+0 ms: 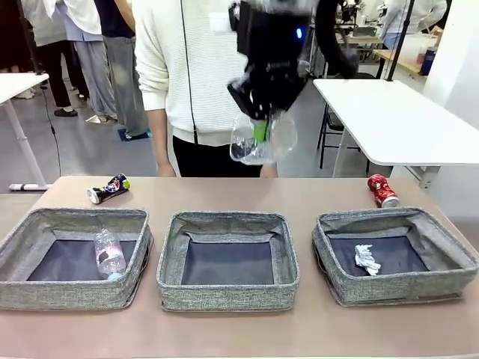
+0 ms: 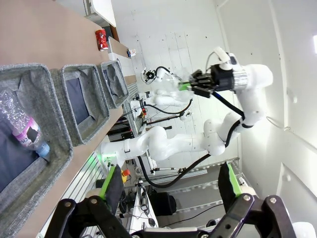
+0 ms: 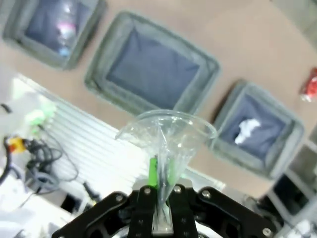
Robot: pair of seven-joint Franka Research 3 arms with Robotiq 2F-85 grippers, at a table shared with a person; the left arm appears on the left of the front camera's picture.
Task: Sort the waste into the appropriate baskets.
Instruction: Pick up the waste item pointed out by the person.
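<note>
Your right gripper (image 1: 260,129) is pinched on the wall of the clear plastic cup (image 1: 263,142) and holds it high above the middle grey woven-fabric basket (image 1: 224,221), well clear of the rims. The clear plastic bottle (image 1: 110,254) lies in the left basket (image 1: 75,217), which is likely where the cup belongs too. Your left gripper (image 2: 169,183) stands wide and empty, off beyond that basket's end. The crushed red can (image 1: 382,191) and the dark multicoloured can (image 1: 108,188) lie unsorted on the tabletop (image 1: 239,191).

We read nothing: print on clear plastic bottle (image 2: 21,130), crushed red can (image 1: 382,191), dark multicoloured can (image 1: 108,188) too blurred.
</note>
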